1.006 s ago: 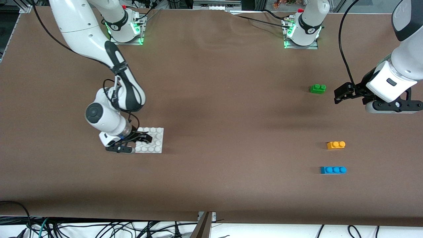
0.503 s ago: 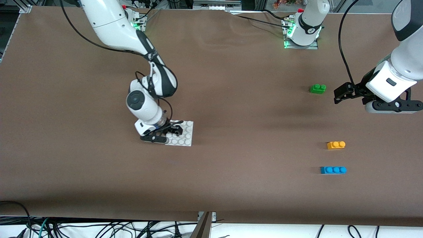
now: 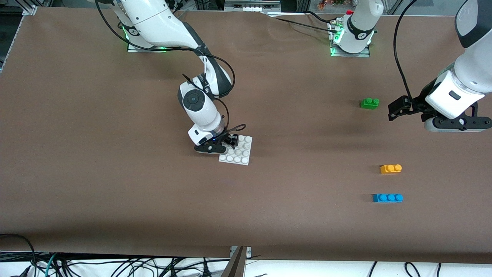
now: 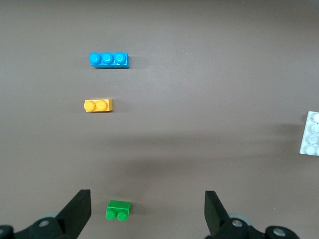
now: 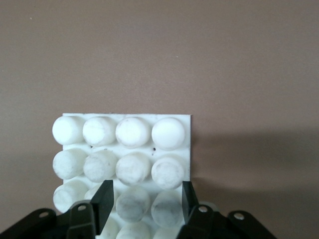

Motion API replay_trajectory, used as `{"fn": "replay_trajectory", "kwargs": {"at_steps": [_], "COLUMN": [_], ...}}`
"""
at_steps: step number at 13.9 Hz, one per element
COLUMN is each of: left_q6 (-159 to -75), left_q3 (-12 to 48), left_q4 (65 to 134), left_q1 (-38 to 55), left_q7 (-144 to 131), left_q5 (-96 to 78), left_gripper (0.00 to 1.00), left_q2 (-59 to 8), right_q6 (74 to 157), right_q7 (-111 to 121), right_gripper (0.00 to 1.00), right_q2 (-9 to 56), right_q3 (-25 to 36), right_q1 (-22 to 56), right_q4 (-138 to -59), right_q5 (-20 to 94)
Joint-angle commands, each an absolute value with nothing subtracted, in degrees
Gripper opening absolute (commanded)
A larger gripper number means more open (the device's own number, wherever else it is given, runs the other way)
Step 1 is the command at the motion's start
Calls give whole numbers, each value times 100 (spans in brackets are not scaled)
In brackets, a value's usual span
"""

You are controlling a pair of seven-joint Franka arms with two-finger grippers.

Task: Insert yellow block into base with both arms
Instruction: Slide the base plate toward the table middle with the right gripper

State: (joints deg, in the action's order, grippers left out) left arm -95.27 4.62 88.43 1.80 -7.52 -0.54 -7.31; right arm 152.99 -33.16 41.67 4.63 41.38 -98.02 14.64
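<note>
The right pincer point(image 3: 231, 143) pinches the flat white square plastic base with its grid of round studs point(image 3: 239, 152) at the edge toward the right arm's end, its fingers point(image 5: 103, 203) closed across two studs in the row at the gripped edge. The left pincer point(image 3: 396, 109) hangs spread wide over the brown worktop point(image 3: 292, 200), waiting just beside the small green two-stud plastic brick point(image 3: 369, 102). The small orange-yellow plastic block with two studs point(image 3: 391, 169) lies on the worktop near the left pincer, nearer the front camera than the green brick, with the longer blue three-stud brick point(image 3: 387, 197) just beside it, nearer the camera again.
</note>
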Motion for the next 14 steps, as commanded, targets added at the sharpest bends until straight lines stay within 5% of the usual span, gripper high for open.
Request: {"fn": "replay_trajectory", "kwargs": {"at_steps": [1, 14], "left_q6": [-9360, -9369], "left_q3": [466, 448], "left_q4": [8640, 8640], "left_q1": [149, 141], "left_q7": [-686, -677], "left_q5": [-255, -246], "left_gripper": [100, 100], "left_q2": [-817, -826], "right_q6": [15705, 15917], "right_q7": [-3489, -3900], "right_gripper": [62, 60], "right_q2": [4578, 5150], "right_q3": [527, 659], "right_q1": [4314, 4912], "right_q4": [-9554, -8701], "right_q5": [1362, 870]}}
